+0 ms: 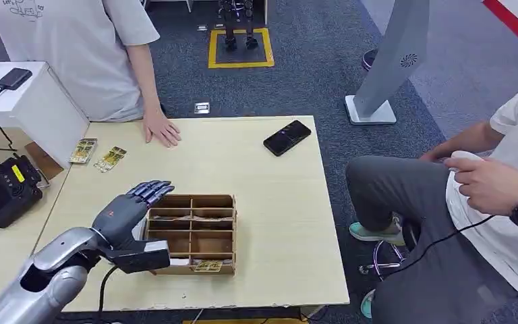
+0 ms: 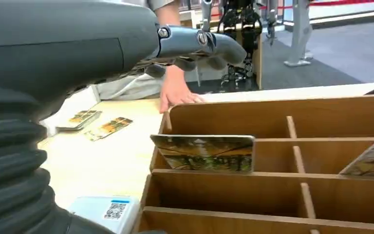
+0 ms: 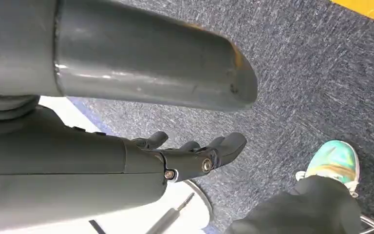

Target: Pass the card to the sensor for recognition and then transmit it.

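Pale table [image 1: 270, 223]: left hand [image 1: 131, 209] spread, empty, beside box [image 1: 192, 233]; upright card [image 2: 203, 152] should be pinched squarely by its top edge.

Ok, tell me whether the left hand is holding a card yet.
Not yet. The left hand hovers open at the wooden box, fingers spread, nothing in them. A card stands upright in a compartment.

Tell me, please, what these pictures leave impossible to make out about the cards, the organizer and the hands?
- Head view: the left hand covers the wooden organizer's left edge; whether it touches is unclear.
- Left wrist view: the standing card's foot sits behind a divider; its print is blurred.
- Head view: the two loose cards are too small to read.
- Right wrist view: the right hand hangs over carpet.
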Action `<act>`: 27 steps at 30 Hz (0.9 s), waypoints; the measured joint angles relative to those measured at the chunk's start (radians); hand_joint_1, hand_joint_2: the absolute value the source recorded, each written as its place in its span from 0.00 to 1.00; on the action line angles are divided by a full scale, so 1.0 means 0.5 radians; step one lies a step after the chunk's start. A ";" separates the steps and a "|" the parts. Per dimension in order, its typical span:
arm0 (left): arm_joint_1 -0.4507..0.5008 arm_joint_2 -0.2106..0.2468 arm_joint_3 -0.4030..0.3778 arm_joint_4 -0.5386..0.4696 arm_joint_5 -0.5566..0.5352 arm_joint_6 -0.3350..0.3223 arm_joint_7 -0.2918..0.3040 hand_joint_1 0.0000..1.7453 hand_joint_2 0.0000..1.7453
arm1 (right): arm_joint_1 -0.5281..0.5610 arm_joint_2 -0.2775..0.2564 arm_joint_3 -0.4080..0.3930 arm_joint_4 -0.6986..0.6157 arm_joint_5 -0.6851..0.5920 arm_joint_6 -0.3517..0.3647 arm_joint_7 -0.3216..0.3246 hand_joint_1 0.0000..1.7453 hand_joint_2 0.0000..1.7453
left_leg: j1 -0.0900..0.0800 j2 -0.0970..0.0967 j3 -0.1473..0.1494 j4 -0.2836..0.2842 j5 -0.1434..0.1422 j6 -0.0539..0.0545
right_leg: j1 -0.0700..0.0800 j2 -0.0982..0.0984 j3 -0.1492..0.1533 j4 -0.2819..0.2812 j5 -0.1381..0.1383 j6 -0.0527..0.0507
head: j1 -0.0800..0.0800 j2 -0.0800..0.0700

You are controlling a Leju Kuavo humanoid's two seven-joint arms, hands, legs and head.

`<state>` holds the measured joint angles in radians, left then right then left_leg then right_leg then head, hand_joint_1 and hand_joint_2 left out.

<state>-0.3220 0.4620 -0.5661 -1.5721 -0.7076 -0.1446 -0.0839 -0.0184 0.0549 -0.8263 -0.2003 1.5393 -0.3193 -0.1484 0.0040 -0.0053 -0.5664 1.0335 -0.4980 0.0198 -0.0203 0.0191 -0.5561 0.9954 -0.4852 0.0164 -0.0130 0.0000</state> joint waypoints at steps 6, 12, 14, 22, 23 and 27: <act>0.000 -0.015 0.000 0.005 0.000 0.000 0.000 0.00 1.00 | 0.000 0.000 0.000 0.000 0.000 0.000 0.001 0.00 0.00 | 0.000 0.000 0.000 0.000 0.000 0.000 | 0.000 0.000 0.000 0.000 0.000 0.000 | 0.000 0.000; 0.000 -0.017 0.000 0.006 0.061 -0.006 0.000 0.00 1.00 | 0.001 0.000 0.000 0.000 0.001 0.002 0.013 0.00 0.00 | 0.000 0.000 0.000 0.000 0.000 0.000 | 0.000 0.000 0.000 0.000 0.000 0.000 | 0.000 0.000; -0.001 -0.023 0.000 0.006 0.076 -0.011 0.005 0.00 1.00 | 0.000 0.000 0.000 0.000 0.001 0.000 0.011 0.00 0.00 | 0.000 0.000 0.000 0.000 0.000 0.000 | 0.000 0.000 0.000 0.000 0.000 0.000 | 0.000 0.000; -0.027 -0.072 0.000 0.034 -0.004 0.017 0.075 0.00 1.00 | 0.000 0.001 0.000 0.000 0.001 -0.001 0.005 0.00 0.00 | 0.000 0.000 0.000 0.000 0.000 0.000 | 0.000 0.000 0.000 0.000 0.000 0.000 | 0.000 0.000; -0.027 -0.076 0.000 0.038 -0.010 0.019 0.081 0.00 1.00 | 0.000 0.001 0.000 0.000 0.001 -0.001 0.007 0.00 0.00 | 0.000 0.000 0.000 0.000 0.000 0.000 | 0.000 0.000 0.000 0.000 0.000 0.000 | 0.000 0.000; -0.027 -0.086 0.000 0.054 -0.024 0.026 0.083 0.00 1.00 | 0.000 0.001 0.000 0.000 0.001 -0.001 0.012 0.00 0.00 | 0.000 0.000 0.000 0.000 0.000 0.000 | 0.000 0.000 0.000 0.000 0.000 0.000 | 0.000 0.000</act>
<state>-0.3354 0.4189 -0.5661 -1.5450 -0.7198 -0.1316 -0.0423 -0.0186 0.0553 -0.8263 -0.2003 1.5396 -0.3197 -0.1423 0.0041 -0.0053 -0.5664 1.0335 -0.4980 0.0198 -0.0202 0.0191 -0.5562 0.9954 -0.4852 0.0164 -0.0130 0.0000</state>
